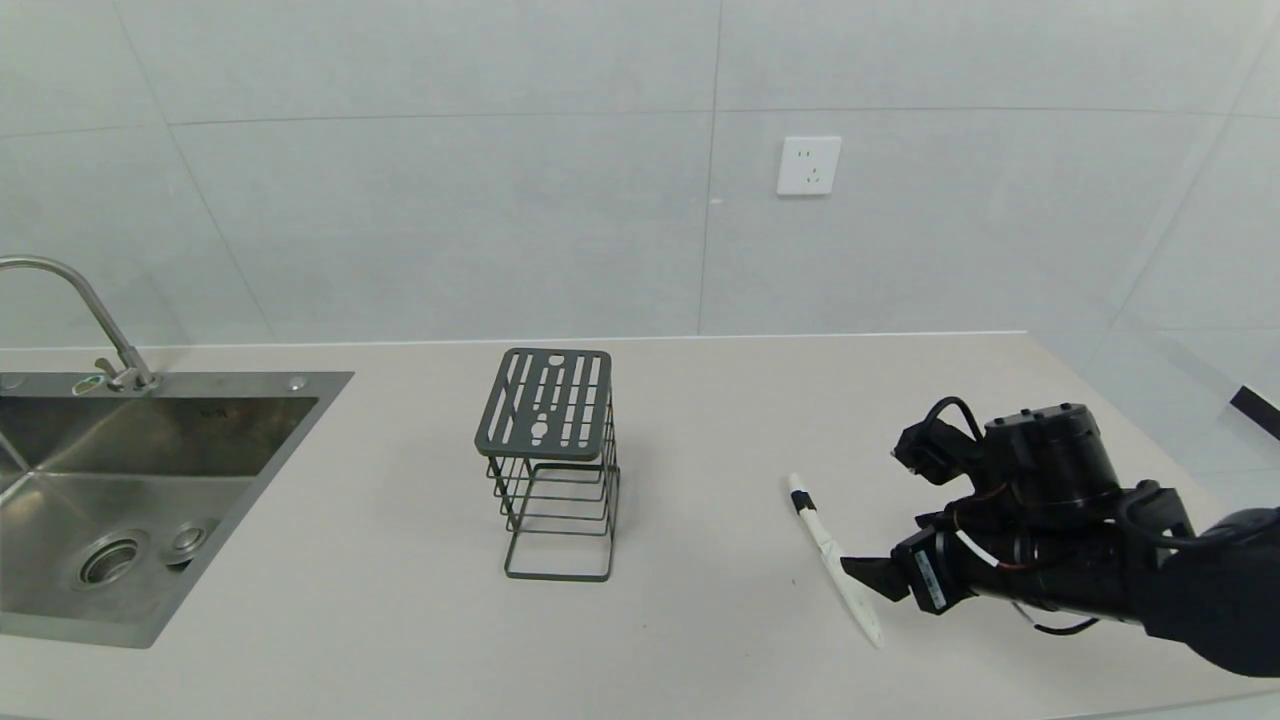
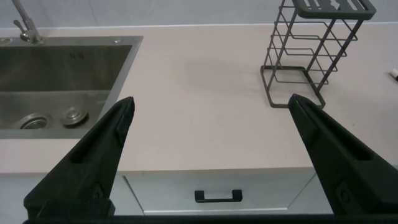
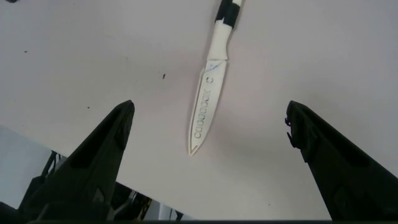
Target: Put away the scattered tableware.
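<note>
Because the knife point(image 1: 829, 552) lies flat on the pale surface point(image 1: 700, 640), to the right of the wire rack point(image 1: 550, 460) and well apart from it, picking it up looks like the riskiest part. The right gripper point(image 3: 209, 109) hovers over the blade end with its fingers point(image 3: 99, 155) spread wide on either side of the blade, touching nothing. A thin, flat blade gives them little to close on. They may scrape the surface, skid off the blade, or nudge the knife sideways toward the front edge, which is near. Gripping the blade rather than the black-banded handle would probably leave the knife tilted and make it hard to drop through the narrow slots in the rack's top plate. A tilted or misaligned knife could jam there or tip the light rack.

The left gripper point(image 2: 211, 102) hangs over the front edge of the surface between the sink point(image 1: 200, 381) and the rack, with its fingers also wide apart and empty. It is above a drawer handle point(image 2: 217, 196).

As for writing, a row of small marks runs along the blade, and a faint stamp sits on the sink's back wall. Both are too small to read.
</note>
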Tool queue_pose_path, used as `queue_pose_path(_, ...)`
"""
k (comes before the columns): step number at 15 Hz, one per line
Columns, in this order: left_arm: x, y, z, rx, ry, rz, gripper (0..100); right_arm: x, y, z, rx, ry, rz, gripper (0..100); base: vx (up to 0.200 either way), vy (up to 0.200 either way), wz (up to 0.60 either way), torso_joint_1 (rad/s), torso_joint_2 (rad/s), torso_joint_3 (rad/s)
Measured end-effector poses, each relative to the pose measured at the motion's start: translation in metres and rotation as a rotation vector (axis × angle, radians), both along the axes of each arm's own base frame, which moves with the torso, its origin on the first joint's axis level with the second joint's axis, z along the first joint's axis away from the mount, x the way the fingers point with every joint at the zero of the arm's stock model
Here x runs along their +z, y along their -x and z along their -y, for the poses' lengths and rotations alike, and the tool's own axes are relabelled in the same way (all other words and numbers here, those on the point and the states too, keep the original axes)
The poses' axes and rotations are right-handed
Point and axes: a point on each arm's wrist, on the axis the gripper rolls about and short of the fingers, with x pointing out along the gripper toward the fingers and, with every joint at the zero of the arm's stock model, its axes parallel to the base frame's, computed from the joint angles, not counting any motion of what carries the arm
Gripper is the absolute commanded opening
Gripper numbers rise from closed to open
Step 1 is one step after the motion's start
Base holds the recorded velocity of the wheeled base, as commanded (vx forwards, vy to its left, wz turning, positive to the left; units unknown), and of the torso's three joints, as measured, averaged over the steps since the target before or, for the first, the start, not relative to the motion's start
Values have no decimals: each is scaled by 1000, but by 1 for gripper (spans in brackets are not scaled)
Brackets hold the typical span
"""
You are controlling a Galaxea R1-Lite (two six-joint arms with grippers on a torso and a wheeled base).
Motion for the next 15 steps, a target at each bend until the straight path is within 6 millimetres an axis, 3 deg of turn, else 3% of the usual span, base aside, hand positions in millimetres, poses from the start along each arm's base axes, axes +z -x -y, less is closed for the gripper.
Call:
queue_pose_path(9,0,0,0,-1,-1,0,100,-36,-36,-18,11,19,-34,100,0,0,0,0,0,0)
queue_pose_path(15,0,0,0,0,-3,0,100,-56,-50,-21,4,34,-67,100,0,0,0,0,0,0)
